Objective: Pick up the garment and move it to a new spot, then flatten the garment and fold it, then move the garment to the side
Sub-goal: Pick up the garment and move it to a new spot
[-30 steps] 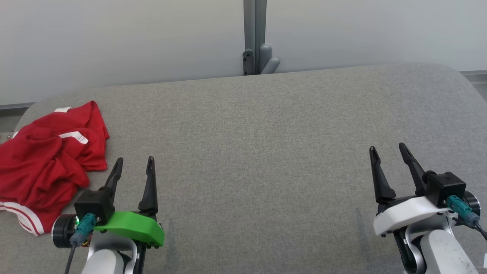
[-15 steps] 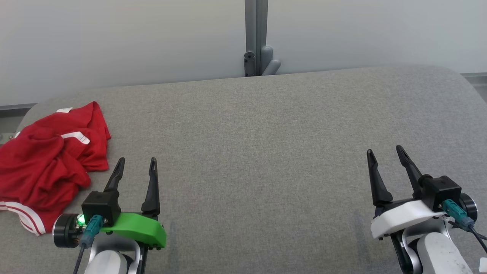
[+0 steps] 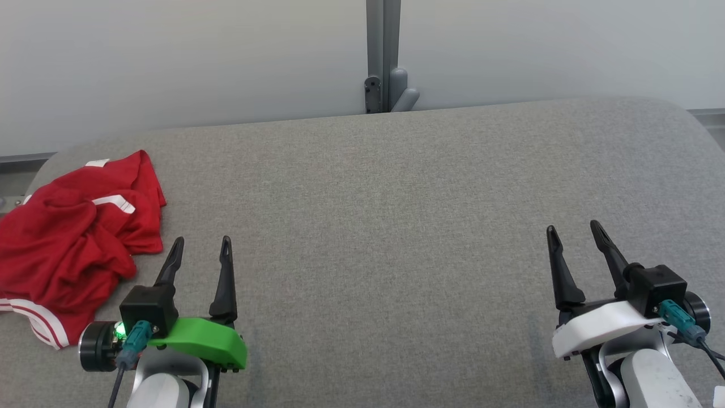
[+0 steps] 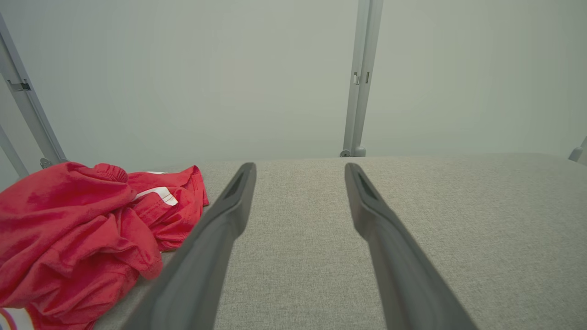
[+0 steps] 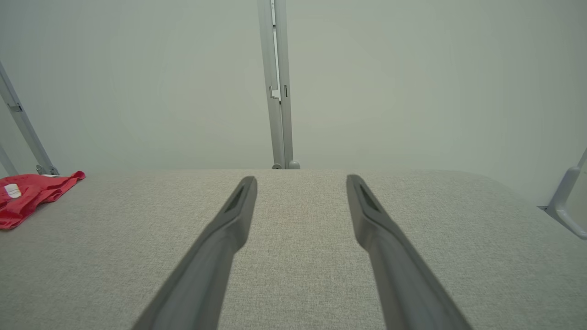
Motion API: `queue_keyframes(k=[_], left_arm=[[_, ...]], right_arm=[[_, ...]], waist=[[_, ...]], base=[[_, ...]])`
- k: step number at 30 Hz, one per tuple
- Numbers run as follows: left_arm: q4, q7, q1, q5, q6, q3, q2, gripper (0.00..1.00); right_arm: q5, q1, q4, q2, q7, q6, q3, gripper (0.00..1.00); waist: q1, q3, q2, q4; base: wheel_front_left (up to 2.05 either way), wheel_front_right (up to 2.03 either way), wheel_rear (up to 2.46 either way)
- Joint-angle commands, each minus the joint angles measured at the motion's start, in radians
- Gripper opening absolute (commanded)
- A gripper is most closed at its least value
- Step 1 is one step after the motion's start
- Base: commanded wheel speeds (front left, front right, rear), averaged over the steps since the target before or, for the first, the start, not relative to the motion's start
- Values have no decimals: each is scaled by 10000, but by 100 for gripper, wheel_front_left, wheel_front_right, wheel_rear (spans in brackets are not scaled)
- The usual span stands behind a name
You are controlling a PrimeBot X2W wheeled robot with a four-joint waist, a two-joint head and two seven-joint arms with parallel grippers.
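Note:
The garment (image 3: pixel 71 243) is a red piece with white stripes, crumpled in a heap at the left edge of the grey table (image 3: pixel 396 215). In the left wrist view the garment (image 4: pixel 82 238) lies just left of my fingers. From the right wrist the garment (image 5: pixel 27 195) is a small red patch far to the left. My left gripper (image 3: pixel 202 245) hovers open beside the heap, to its right and near the front edge, holding nothing. At the front right, my right gripper (image 3: pixel 573 231) stands open over bare cloth, far from the garment.
A pale wall with a grey upright post (image 3: pixel 383 56) closes off the back of the table. The table's far corners are rounded. A metal rail (image 5: pixel 562 197) stands past the right edge, and slanted struts (image 4: pixel 25 105) rise behind the garment.
The head view has barely changed. Both grippers keep the same open stance, and the garment lies as before.

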Motion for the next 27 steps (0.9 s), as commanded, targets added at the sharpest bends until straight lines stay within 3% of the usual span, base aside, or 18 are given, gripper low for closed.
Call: queue_keyframes(k=[1, 17, 27], left_arm=[[15, 18, 73, -15, 54, 10, 4, 100], [98, 18, -19, -229, 100, 18, 134, 100], [97, -85, -126, -419, 310, 249, 217, 100]], right_arm=[[31, 52, 32, -43, 10, 2, -7, 100], [-10, 23, -17, -59, 0, 2, -78, 100], [95, 41, -269, -20, 75, 2, 112, 100]], waist=[[0, 2, 0, 7], [0, 18, 0, 202], [0, 87, 0, 1494]], base=[[0, 0, 0], [0, 0, 0], [0, 0, 0]])
